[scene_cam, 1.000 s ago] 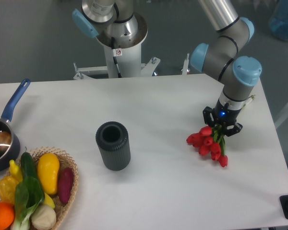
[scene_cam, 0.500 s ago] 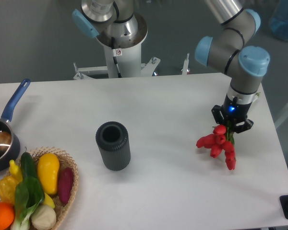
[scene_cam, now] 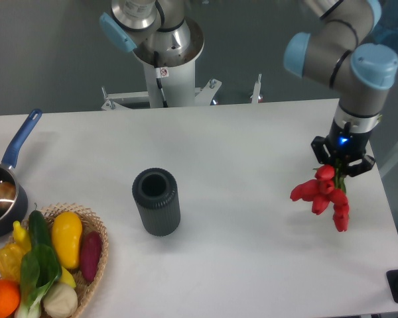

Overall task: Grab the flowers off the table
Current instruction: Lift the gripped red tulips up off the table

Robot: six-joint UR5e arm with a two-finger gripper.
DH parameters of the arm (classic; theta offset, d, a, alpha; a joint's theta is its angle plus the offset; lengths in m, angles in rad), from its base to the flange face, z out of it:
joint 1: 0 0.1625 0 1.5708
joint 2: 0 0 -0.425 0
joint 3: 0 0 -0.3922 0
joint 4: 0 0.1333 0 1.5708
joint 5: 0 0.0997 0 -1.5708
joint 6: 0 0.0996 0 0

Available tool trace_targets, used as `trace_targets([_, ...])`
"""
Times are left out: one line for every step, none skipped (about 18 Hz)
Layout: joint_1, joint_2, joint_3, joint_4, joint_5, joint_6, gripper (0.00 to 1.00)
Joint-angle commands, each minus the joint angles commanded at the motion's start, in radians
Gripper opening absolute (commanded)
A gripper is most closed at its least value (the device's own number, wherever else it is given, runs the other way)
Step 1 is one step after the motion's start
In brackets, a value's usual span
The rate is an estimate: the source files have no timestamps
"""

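The end effector (scene_cam: 343, 161) grips the flowers (scene_cam: 324, 195) by their stems, the red buds hanging just below it and slanting toward the camera, above the white table (scene_cam: 239, 152).

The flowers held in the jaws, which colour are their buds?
Red, with a little green stem showing at the top of the flowers. The fixed camera view shows this best.

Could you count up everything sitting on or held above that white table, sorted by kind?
Flower bunches: 1, the flowers, held in the tool
Vases: 1, the dark vase
Pans: 1, the blue-handled pan
Baskets of produce: 1, the wicker basket
Total: 4
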Motion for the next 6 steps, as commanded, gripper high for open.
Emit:
trace_targets([-0.002,0.000,0.000,0.000,0.002,-0.002,0.00])
trace_targets([-0.005,0.000,0.002,0.002,0.003,-0.003,0.00])
trace_targets([-0.012,-0.001,0.002,0.003,0.008,-0.005,0.00])
trace_targets([-0.021,-0.001,0.003,0.005,0.017,-0.006,0.00])
trace_targets([-0.026,-0.001,0.009,0.002,0.027,-0.008,0.00])
trace_targets([-0.028,-0.001,0.012,0.002,0.029,-0.009,0.00])
